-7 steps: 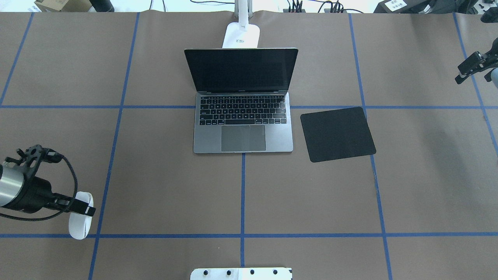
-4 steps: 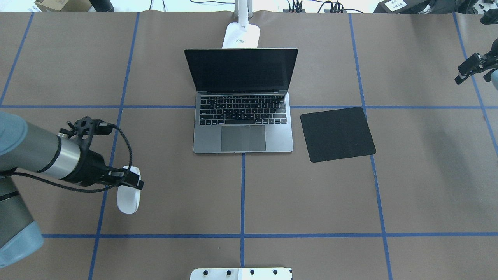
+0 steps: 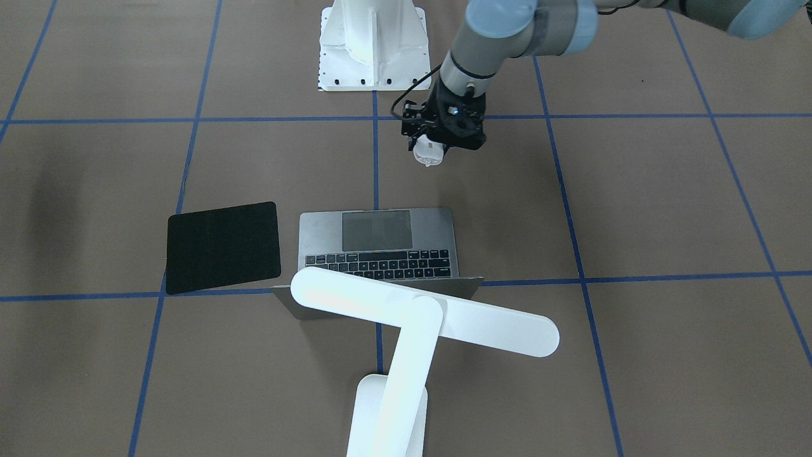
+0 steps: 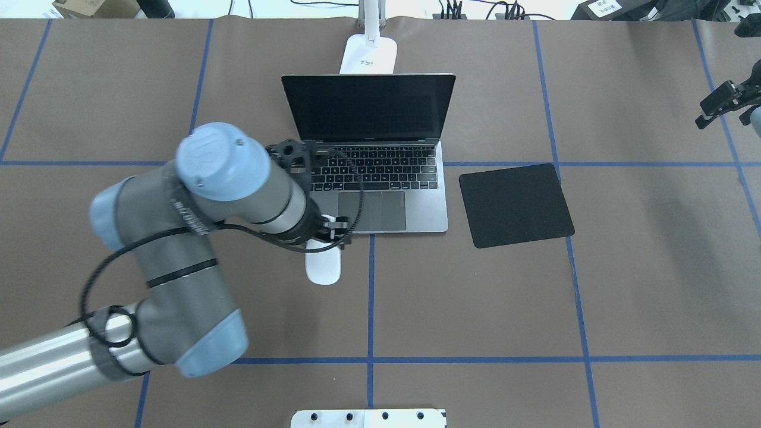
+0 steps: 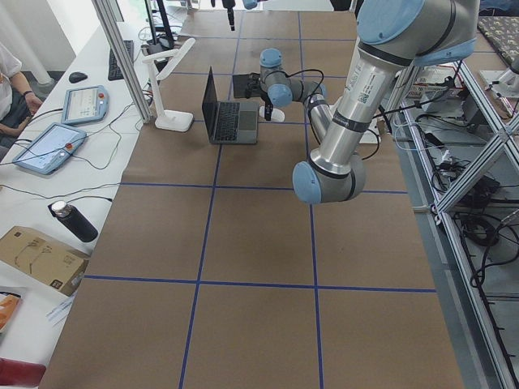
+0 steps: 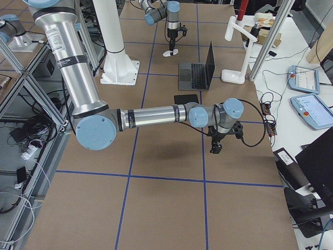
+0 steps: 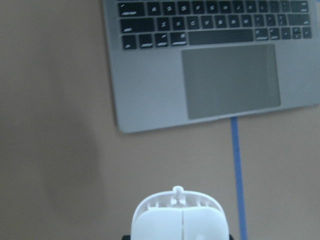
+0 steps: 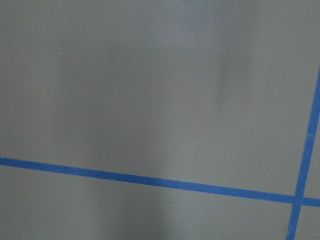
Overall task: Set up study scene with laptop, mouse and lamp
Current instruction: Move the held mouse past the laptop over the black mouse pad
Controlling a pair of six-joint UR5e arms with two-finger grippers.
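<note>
The grey laptop (image 4: 368, 107) stands open in the middle of the table, screen dark; it also shows in the front view (image 3: 377, 244) and the left wrist view (image 7: 210, 75). The white lamp (image 3: 425, 311) stands behind it, head over the lid, base (image 4: 368, 53) at the far edge. My left gripper (image 4: 333, 230) is shut on the white mouse (image 4: 323, 267), held just in front of the laptop's front left corner; the mouse also shows in the left wrist view (image 7: 180, 215). My right gripper (image 4: 722, 107) hovers at the table's right edge; it is wide open.
A flat black square mat (image 4: 516, 205) lies right of the laptop. The white robot pedestal (image 3: 371, 44) is bolted at the near edge. Blue tape lines cross the brown table cover. Tablets and cables lie beyond the far edge.
My left arm has swung right and forward with the mouse, from the table's left side to the laptop's front left corner. The right arm has not moved.
</note>
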